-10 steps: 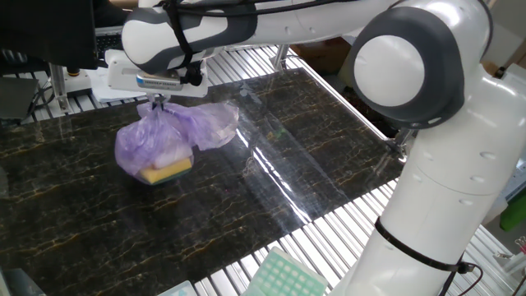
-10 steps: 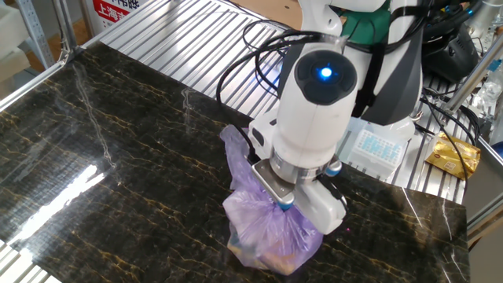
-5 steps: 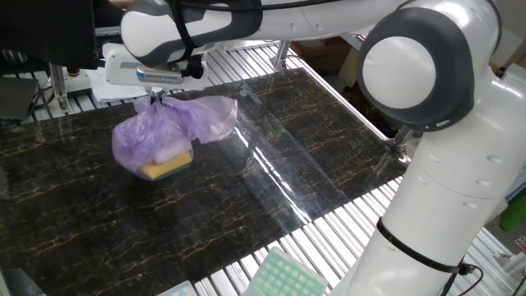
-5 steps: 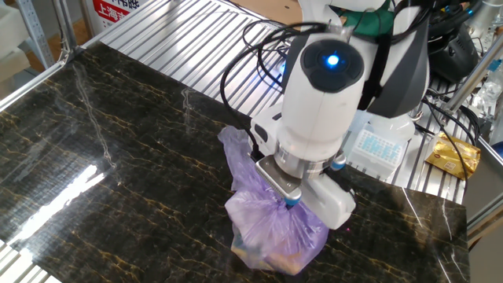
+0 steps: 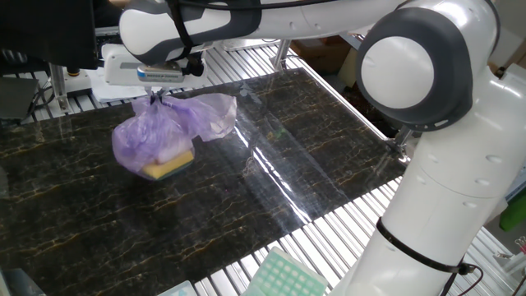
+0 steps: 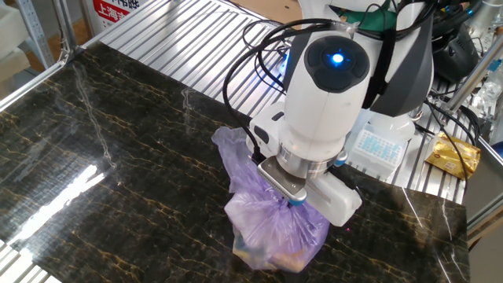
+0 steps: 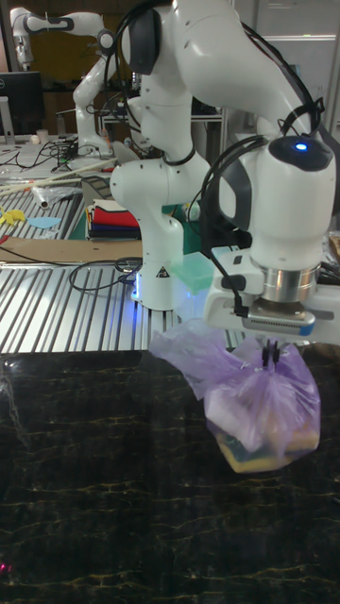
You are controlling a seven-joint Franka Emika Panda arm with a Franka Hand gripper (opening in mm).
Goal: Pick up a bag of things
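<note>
The bag of things (image 5: 152, 140) is a wrinkly light-purple plastic bag with a yellow sponge-like block showing through its bottom. It hangs from its gathered top, which my gripper (image 5: 156, 97) is shut on. A loose flap of the bag spreads to one side. In the other fixed view the bag (image 6: 271, 224) hangs under the gripper (image 6: 289, 202). The tall fixed view shows the bag (image 7: 264, 411) below the gripper (image 7: 271, 355), its bottom just above or barely at the dark marble tabletop (image 7: 94, 491).
Ribbed metal surface (image 6: 189, 39) surrounds the marble top. A green-white tray (image 5: 283, 275) lies near the front edge, a pale gridded box (image 6: 377, 149) and a gold packet (image 6: 452, 155) sit beside the arm's base. Another robot arm (image 7: 66, 38) stands in the background.
The gripper has risen a little with the bag, lifting the bag's body and yellow block upward; the last half second shows almost no further motion.
</note>
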